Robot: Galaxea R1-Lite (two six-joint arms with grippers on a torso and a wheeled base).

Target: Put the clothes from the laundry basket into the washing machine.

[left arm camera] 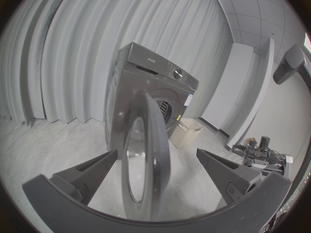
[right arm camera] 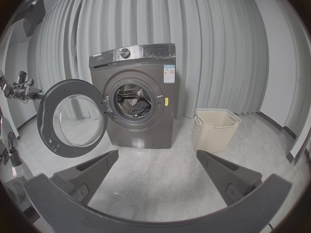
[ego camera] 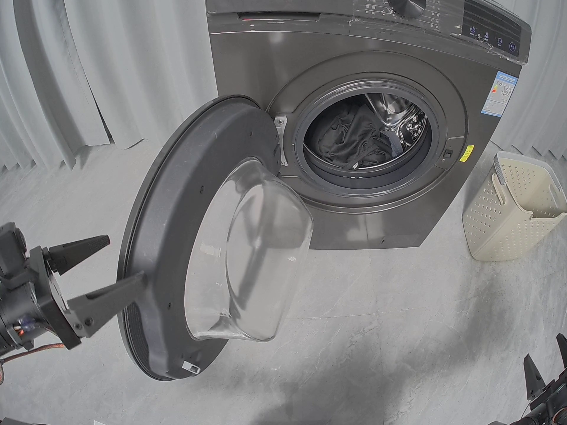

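Observation:
The grey washing machine stands with its round door swung wide open to the left. Dark clothes lie in the drum, also visible as clothes in the right wrist view. The cream laundry basket sits on the floor right of the machine; its inside looks empty. My left gripper is open at the door's outer edge, and the door stands edge-on between its fingers. My right gripper is open low at the right, well back from machine and basket, with nothing held.
Grey pleated curtains hang behind and beside the machine. The pale floor in front of the machine and basket is open. A white wall and some equipment stand off to the right.

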